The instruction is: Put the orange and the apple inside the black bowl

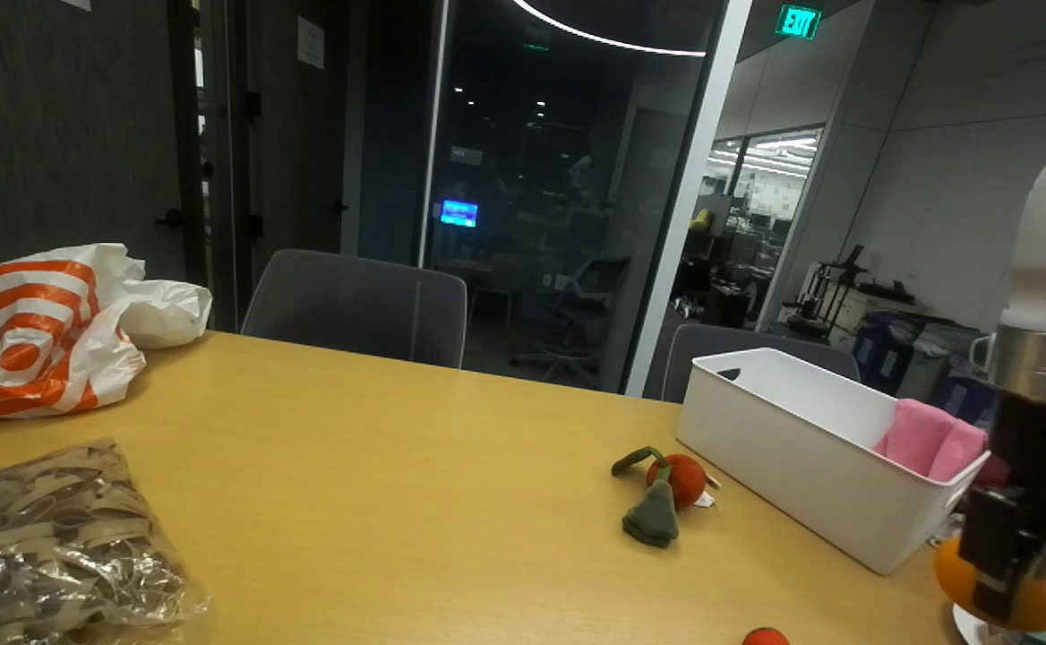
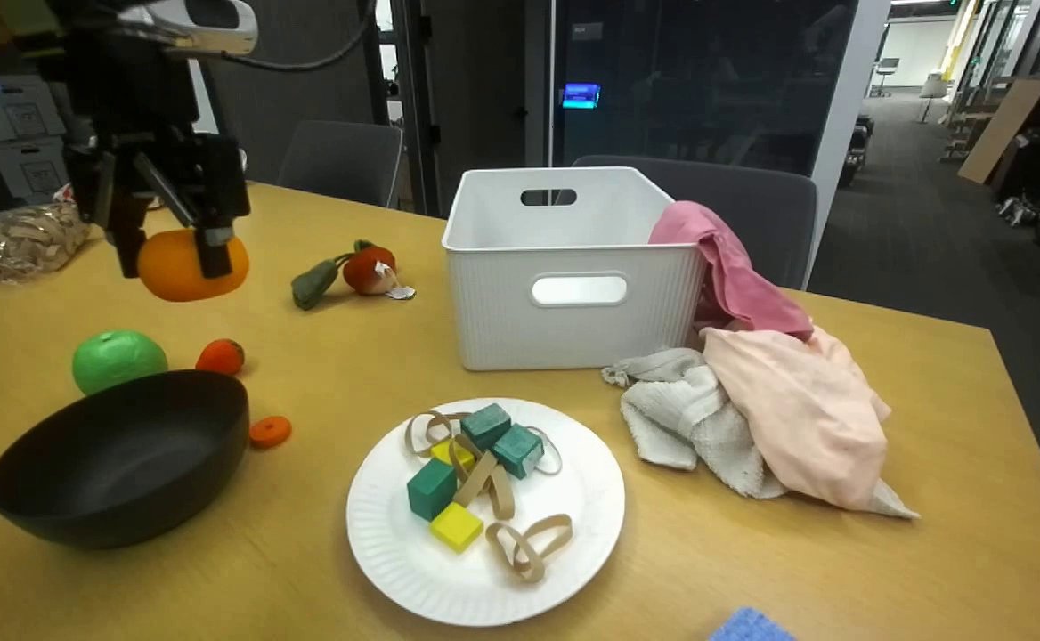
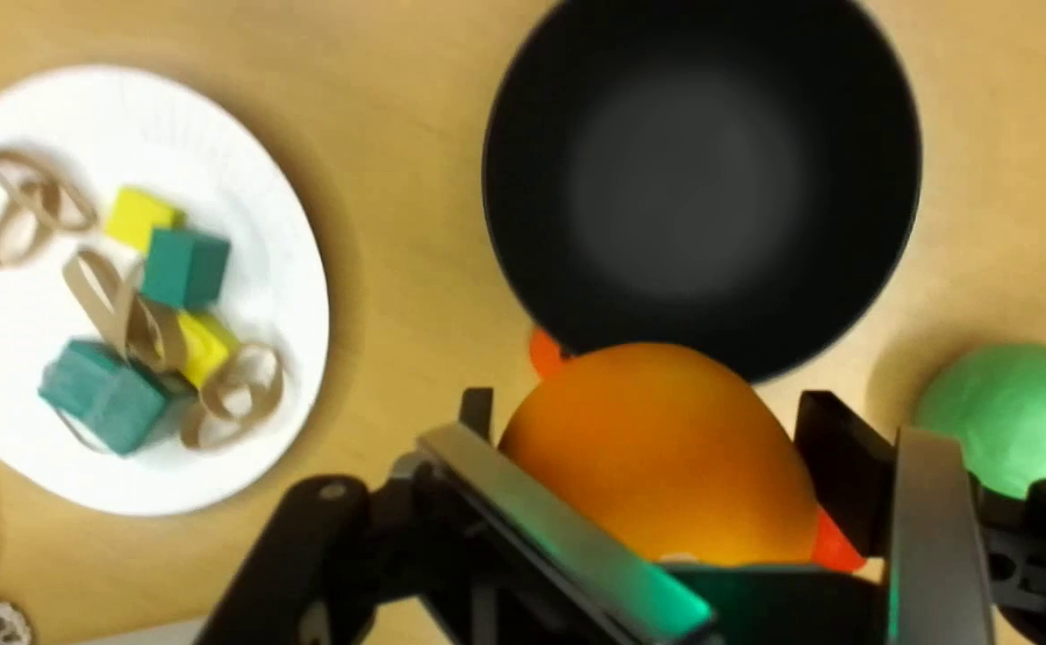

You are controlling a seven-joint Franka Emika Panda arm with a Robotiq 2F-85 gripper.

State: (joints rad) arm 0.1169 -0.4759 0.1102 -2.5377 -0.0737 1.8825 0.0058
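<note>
My gripper (image 2: pixel 174 256) is shut on the orange (image 2: pixel 189 280) and holds it above the table, beyond the black bowl (image 2: pixel 128 458). In the wrist view the orange (image 3: pixel 657 457) sits between both fingers of the gripper (image 3: pixel 661 439). It covers a little of the near rim of the empty black bowl (image 3: pixel 693 188). The gripper (image 1: pixel 1015 573) with the orange (image 1: pixel 957 573) also shows at the right edge in an exterior view. The apple (image 2: pixel 117 358) is green and round and lies on the table behind the bowl. It also shows in the wrist view (image 3: pixel 1011 417).
A small red fruit (image 2: pixel 221 357) and an orange ring (image 2: pixel 271 432) lie beside the bowl. A white plate (image 2: pixel 386 552) holds blocks and rubber bands. A white bin (image 2: pixel 573 334), cloths (image 2: pixel 805 418) and a red and green vegetable toy (image 2: pixel 367 270) stand or lie further off.
</note>
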